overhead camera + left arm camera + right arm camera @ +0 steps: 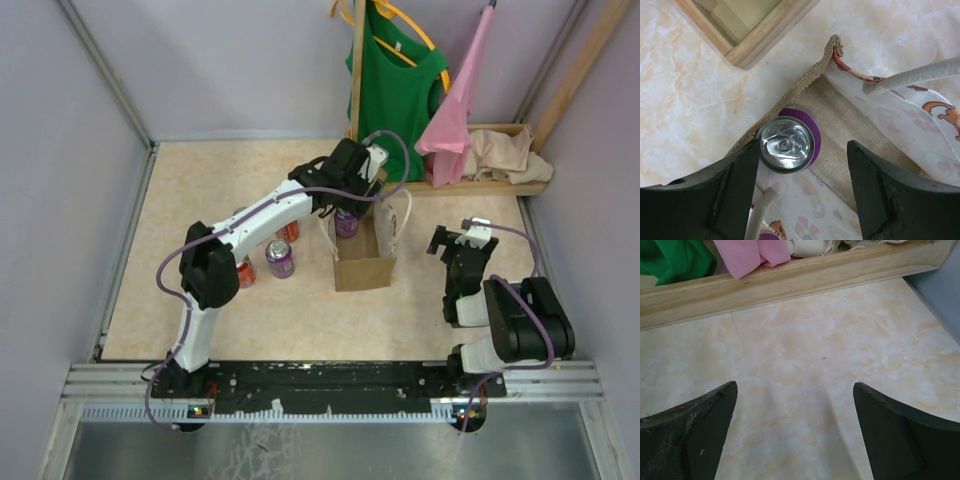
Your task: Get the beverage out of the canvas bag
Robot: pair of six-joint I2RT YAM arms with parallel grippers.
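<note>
Left gripper (pixel 802 152): jaws wide apart, gripping nothing; one finger (pixel 737 187) sits just beside the can's rim, the other stands clear.
Left arm (pixel 250 220): reaches out towards 12 o'clock, wrist bent down over the bag.
Can (pixel 787 144): purple, upright, inside the bag at its 12 o'clock end.
Bag (pixel 365 265): open-topped, mid-table.
Right gripper (pixel 795 430): jaws apart, empty, above bare table (pixel 805 350) at the bag's 3 o'clock.
Right arm (pixel 510 325): folded near its base.
Loose cans (pixel 280 258): at the bag's 9 o'clock.

We see the silver top and part of the side of the purple drink can (pixel 788 145); the tan-brown canvas bag (pixel 837 125) is around it. From above, the white left arm (pixel 255 218) covers part of two red cans (pixel 246 272). The right wrist view cuts off the green shirt (pixel 675 260) at its top edge.
</note>
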